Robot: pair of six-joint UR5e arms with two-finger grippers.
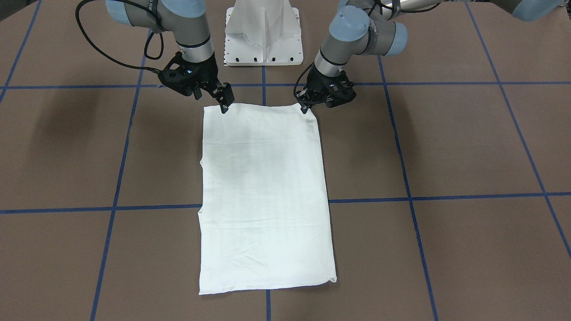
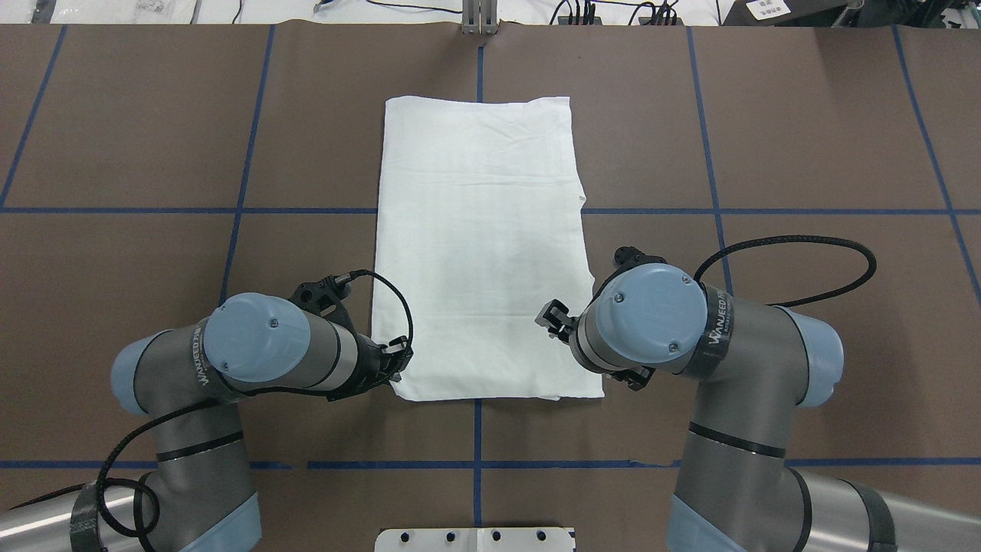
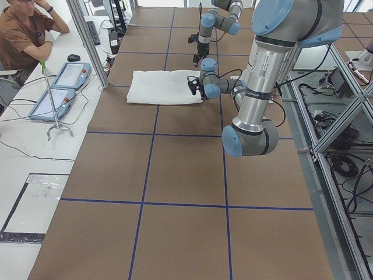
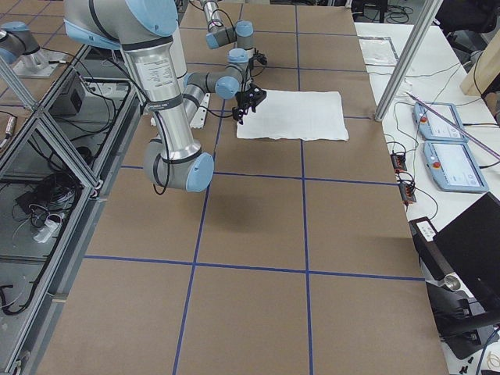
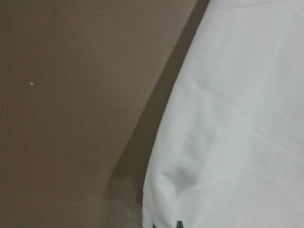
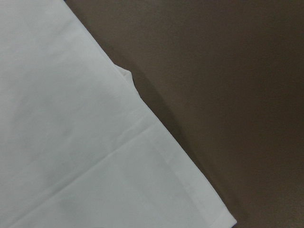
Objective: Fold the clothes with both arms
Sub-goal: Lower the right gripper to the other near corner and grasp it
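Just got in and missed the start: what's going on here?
A two-armed robot is folding a white shirt. It lies flat on the brown table, already folded into a long rectangle. The left hand and the right hand each sit at a corner of the shirt's edge nearest the robot. The left has pinched the cloth; the right is open and empty.

the t-shirt (image 1: 265, 191) lies flat on the table (image 1: 446, 147), left gripper (image 1: 305, 108) and right gripper (image 1: 224, 107) at its two corners nearest the robot.

- Left gripper (image 2: 397, 357): largely hidden in the overhead view; jaws closed on the cloth.
- Right gripper (image 1: 224, 106): jaws wide open, empty.
- T-shirt (image 6: 71, 142): cut off by both wrist views' edges.
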